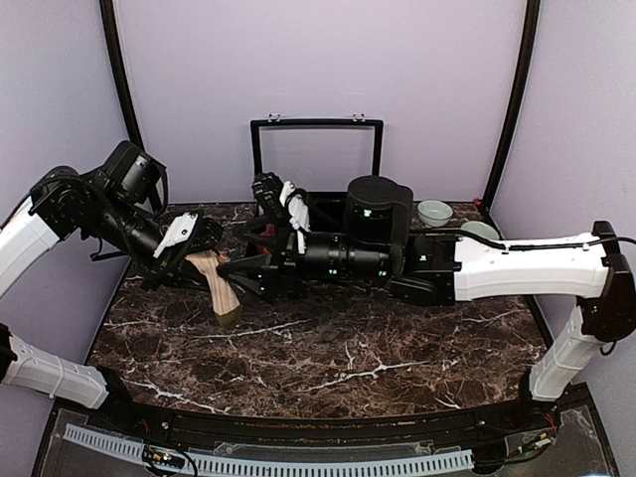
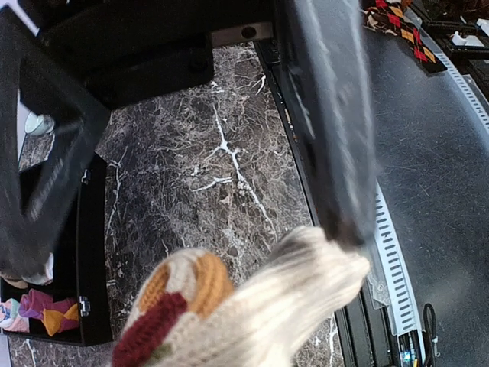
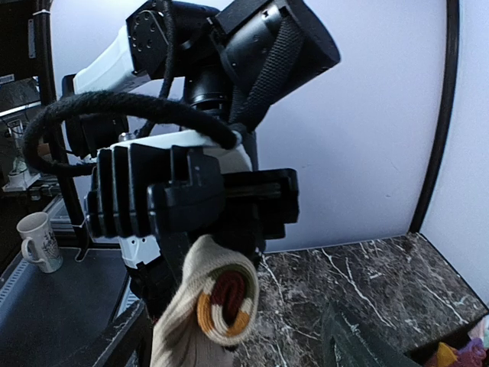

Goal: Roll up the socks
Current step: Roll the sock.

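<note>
Top view
- Left gripper (image 1: 199,260): we find its jaws pinching the striped sock (image 1: 221,290) over the left part of the marble table (image 1: 328,348).
- Striped sock: the tan foot and olive toe hang from the grip toward the table.
- Right gripper (image 1: 240,276): jaws spread, just to the right of the sock.
- Background: a black frame (image 1: 316,124) stands at the back edge, with two bowls (image 1: 434,212) at the back right.

Left wrist view
- Striped sock (image 2: 244,306): a cream end with orange and dark red stripes lies bunched at the bottom, and a dark finger (image 2: 328,138) presses its upper edge.
- Box (image 2: 92,252): black, at the left, holding small coloured bundles (image 2: 38,310).

Right wrist view
- Left gripper: clamped on the sock, whose rolled end (image 3: 218,302) shows below it.
- Right gripper: only the tips show, far apart. We cannot tell whether they touch the sock.
- Mug (image 3: 38,241): white, at the left.
</note>
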Controlling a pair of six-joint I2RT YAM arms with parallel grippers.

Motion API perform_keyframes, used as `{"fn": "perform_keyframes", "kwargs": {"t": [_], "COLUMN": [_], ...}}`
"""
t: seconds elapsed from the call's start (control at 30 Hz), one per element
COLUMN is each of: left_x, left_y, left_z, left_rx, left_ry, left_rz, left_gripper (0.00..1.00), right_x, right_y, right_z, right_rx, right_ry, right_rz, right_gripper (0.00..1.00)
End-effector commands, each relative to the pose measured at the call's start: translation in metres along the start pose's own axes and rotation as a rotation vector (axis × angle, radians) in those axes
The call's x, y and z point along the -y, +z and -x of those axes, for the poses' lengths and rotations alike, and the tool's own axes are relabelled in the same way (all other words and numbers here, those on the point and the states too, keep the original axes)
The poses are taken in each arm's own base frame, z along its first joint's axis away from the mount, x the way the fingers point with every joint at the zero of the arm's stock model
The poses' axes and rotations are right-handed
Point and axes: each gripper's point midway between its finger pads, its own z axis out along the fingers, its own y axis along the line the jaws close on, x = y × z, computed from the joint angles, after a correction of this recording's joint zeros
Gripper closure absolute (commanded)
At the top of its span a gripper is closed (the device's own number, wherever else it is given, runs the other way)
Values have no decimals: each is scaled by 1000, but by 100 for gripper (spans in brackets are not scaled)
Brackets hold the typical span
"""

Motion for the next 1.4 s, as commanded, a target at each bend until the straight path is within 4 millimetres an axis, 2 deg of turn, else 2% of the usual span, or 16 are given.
{"fn": "perform_keyframes", "kwargs": {"t": [0.0, 0.1, 0.27, 0.37, 0.43, 0.5, 0.53, 0.57, 0.6, 0.63, 0.8, 0.93, 1.1, 1.17, 1.23, 1.37], "left_x": [-2, -17, -14, -13, -14, -16, -17, -17, -17, -18, -10, -13, -27, -30, -34, -36], "left_y": [0, 4, 4, 7, 8, 9, 9, 10, 10, 11, 10, 11, 12, 13, 14, 20], "left_z": [0, -10, -9, -14, -16, -17, -17, -18, -19, -19, -14, -17, -26, -26, -27, -35], "left_rx": [-11, -55, -42, -59, -65, -66, -65, -67, -68, -71, -45, -63, -90, -91, -93, -117], "left_ry": [33, 39, 75, 80, 85, 91, 96, 101, 104, 108, 119, 114, 87, 72, 60, 35], "left_rz": [10, 81, 72, 67, 73, 85, 87, 88, 87, 86, 50, 55, 146, 163, 178, 165], "left_gripper": [100, 100, 100, 100, 100, 100, 100, 100, 100, 100, 100, 100, 100, 100, 100, 100], "right_x": [-18, -12, 4, 10, 12, 16, 18, 21, 25, 31, 43, 84, 109, 114, 117, 101], "right_y": [17, 24, 32, 31, 31, 31, 30, 30, 29, 29, 25, 10, -48, -83, -121, -137], "right_z": [4, 4, -14, -18, -21, -26, -30, -33, -37, -45, -55, -68, -83, -55, -45, -32], "right_rx": [-1, 1, -40, -47, -57, -77, -86, -92, -104, -128, -145, -240, -319, -137, 70, 214], "right_ry": [17, 36, 66, 92, 99, 97, 99, 106, 116, 121, 100, 125, 163, 258, 462, 506], "right_rz": [133, 108, 51, 48, 46, 30, 18, 1, -22, -55, -110, -359, -600, -684, -756, -609], "right_gripper": [24, 23, 28, 43, 67, 74, 70, 50, 12, 2, 1, 1, 1, 1, 1, 1]}}
